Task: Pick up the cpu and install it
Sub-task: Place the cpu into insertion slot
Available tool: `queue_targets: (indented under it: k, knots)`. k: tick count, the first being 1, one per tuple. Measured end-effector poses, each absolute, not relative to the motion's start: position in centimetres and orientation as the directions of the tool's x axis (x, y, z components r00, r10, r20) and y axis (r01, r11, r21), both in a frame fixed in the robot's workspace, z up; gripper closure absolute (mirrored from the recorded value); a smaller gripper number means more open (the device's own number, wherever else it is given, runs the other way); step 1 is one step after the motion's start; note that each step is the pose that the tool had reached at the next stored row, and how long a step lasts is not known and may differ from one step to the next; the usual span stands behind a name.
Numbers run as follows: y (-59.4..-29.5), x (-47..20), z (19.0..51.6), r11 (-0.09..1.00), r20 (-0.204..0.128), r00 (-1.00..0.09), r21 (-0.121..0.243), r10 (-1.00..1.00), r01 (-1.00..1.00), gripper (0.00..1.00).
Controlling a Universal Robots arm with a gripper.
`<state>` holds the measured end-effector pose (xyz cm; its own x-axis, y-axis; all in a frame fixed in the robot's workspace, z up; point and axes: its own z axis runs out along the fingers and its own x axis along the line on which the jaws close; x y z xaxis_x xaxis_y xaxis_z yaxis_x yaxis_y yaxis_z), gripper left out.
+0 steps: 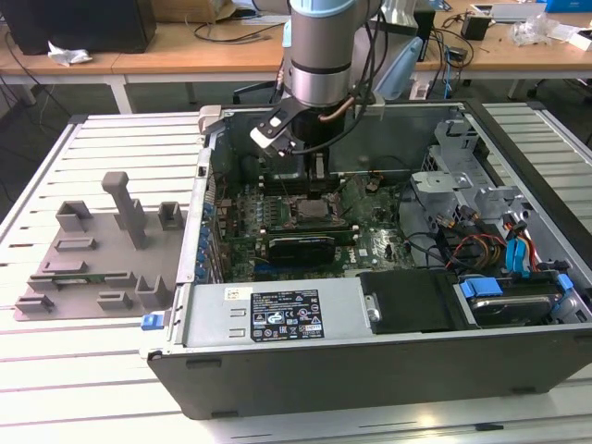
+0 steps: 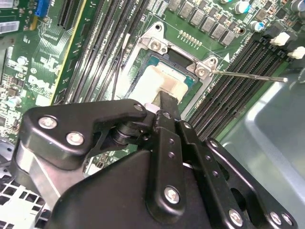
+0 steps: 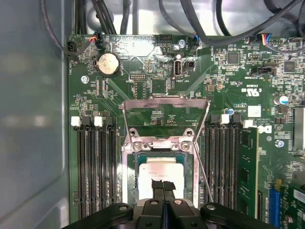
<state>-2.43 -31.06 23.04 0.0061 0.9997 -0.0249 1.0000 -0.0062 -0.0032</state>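
The cpu [image 3: 159, 172] lies flat in the motherboard socket [image 3: 131, 191], its pale square top showing in both wrist views [image 2: 157, 78]. My gripper [image 3: 163, 182] is shut, its two black fingers pressed together with nothing between them. Their tips [image 2: 167, 95] stand at the middle of the cpu's top; I cannot tell whether they touch it. The socket's metal load plate [image 3: 164, 102] is swung up and open, and its thin lever [image 2: 248, 76] sticks out to one side. In the exterior view the gripper [image 1: 314, 174] hangs inside the open computer case [image 1: 370, 370], over the socket [image 1: 310, 211].
Memory slots [image 3: 95, 167] flank the socket on both sides. A power supply [image 1: 277, 314] and a drive [image 1: 509, 301] line the case's near side, with cables [image 1: 481, 250] at the exterior view's right. A grey plastic tray [image 1: 92, 250] sits on the table left of the case.
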Motion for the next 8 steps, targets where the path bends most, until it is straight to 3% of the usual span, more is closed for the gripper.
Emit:
queue_targets:
  k: [8]
  knots:
    - [-31.0,-2.4,24.6,-0.006,-0.032,0.006,-0.003,0.999,1.0,0.89]
